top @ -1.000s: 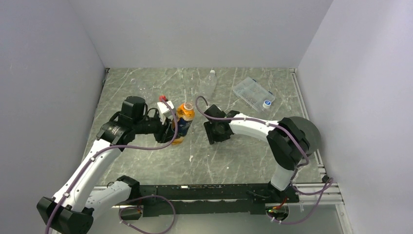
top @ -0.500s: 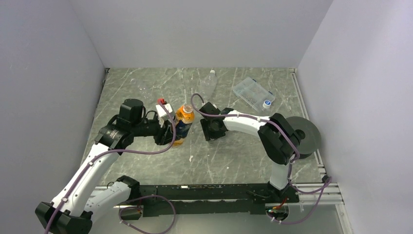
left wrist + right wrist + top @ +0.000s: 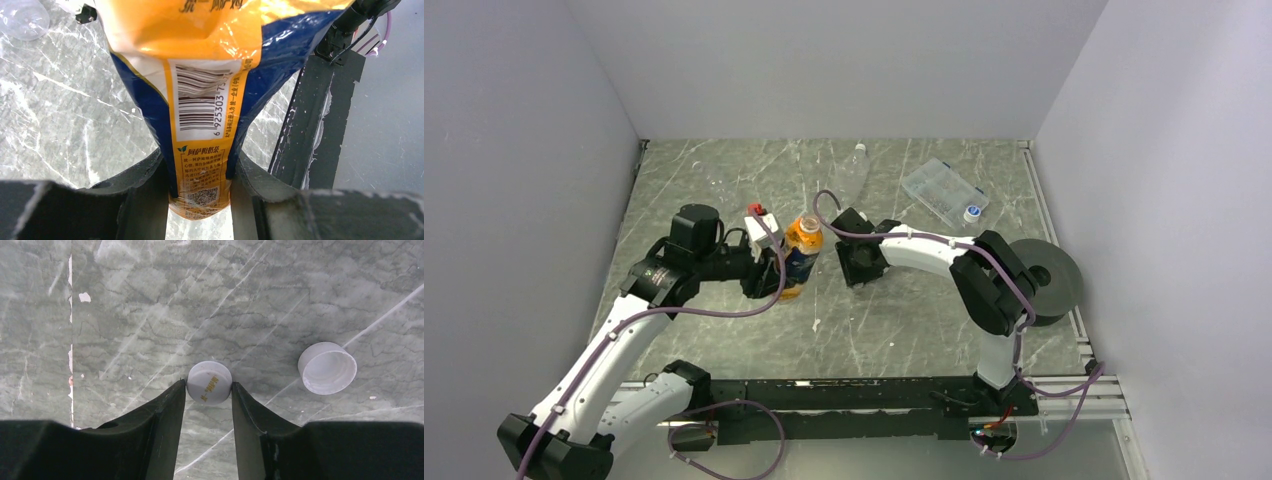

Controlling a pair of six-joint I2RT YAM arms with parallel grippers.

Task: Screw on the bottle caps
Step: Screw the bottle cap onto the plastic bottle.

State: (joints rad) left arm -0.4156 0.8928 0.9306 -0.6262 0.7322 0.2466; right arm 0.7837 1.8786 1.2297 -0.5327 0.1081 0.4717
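Caps (image 3: 209,383): two white, one pinched in right gripper (image 3: 208,386); one orange bottle (image 3: 200,75)

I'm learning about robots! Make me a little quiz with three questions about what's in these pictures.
1. What is the left gripper holding?
A) an orange bottle
B) a spoon
C) a toy car

2. True or false: the right gripper has one finger on each side of a white cap that lies on the table.

3. Fill in the missing word: the other cap, lying apart from the first, has its hollow side facing ___.

Key
1. A
2. True
3. up
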